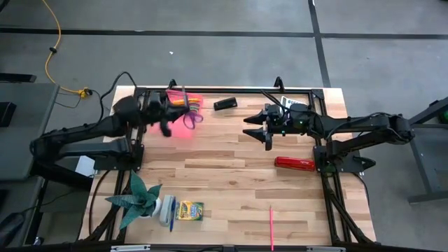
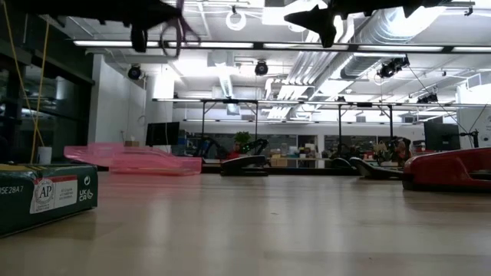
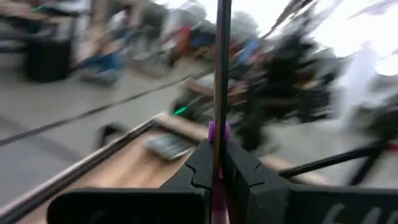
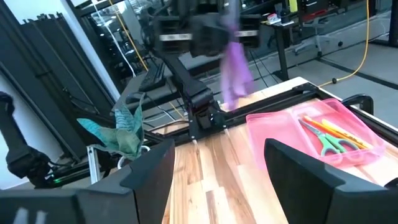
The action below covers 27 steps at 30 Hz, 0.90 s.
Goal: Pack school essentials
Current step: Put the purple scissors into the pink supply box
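High view: left gripper (image 1: 165,129) clamped on purple-handled scissors (image 1: 192,115) above pink tray (image 1: 190,131), right gripper (image 1: 268,130) gaping empty; lowering and release judged next.

Grey concrete floor (image 1: 210,17) crossed by dark seams, a yellow cable (image 1: 50,42) trailing, bright ceiling strip lights (image 2: 253,47) overhead.

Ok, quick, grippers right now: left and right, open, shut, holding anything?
Left gripper: shut on the purple-handled scissors, above the pink tray.
Right gripper: open, empty.

Purple scissors (image 4: 235,62), pink tray (image 4: 273,127), perhaps translucent
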Tool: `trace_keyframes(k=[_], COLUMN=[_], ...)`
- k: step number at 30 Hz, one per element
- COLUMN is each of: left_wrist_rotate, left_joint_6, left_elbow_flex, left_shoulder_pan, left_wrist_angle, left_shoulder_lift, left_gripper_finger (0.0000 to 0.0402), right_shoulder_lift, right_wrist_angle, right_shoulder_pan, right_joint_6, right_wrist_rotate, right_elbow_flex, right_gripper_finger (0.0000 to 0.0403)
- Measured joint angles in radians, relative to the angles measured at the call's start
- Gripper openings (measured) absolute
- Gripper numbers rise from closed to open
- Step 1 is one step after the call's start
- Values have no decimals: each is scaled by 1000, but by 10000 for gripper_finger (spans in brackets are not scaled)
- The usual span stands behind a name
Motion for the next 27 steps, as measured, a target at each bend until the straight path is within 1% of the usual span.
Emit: trace_keyframes(k=[2,5,6,8,11,13,16,22,25,27], left_wrist_rotate=[0,-16,-37,-63,-103,-163,-279,-597,-762,-838], left_joint_6=[48,86,70,-13,-115,-173,-259,-431,-574,-700], left_elbow_flex=[63,127,135,134,134,134,134,129,86,41], left_shoulder_pan=[69,201,250,340,416,426,413,305,250,222], left_wrist_angle=[-64,-83,-83,-74,-77,-73,-70,-78,-50,-56], left_shoulder_lift=[58,159,193,255,339,385,449,543,560,568], left_gripper_finger=[0,0,0,0,0,0,0,0,0,0], right_shoulder_lift=[0,0,0,0,0,0,0,0,1,1], right_wrist_angle=[0,0,0,-1,-2,-3,-13,-39,-49,-52], right_shoulder_pan=[0,0,0,0,0,0,0,0,0,0], right_joint_6=[0,0,0,0,0,0,0,-4,-2,-2], right_wrist_rotate=[10,12,18,36,51,69,86,88,88,88], right_elbow_flex=[0,0,0,0,0,0,0,0,0,0], right_gripper_finger=[240,240,240,240,240,240,240,240,240,240])
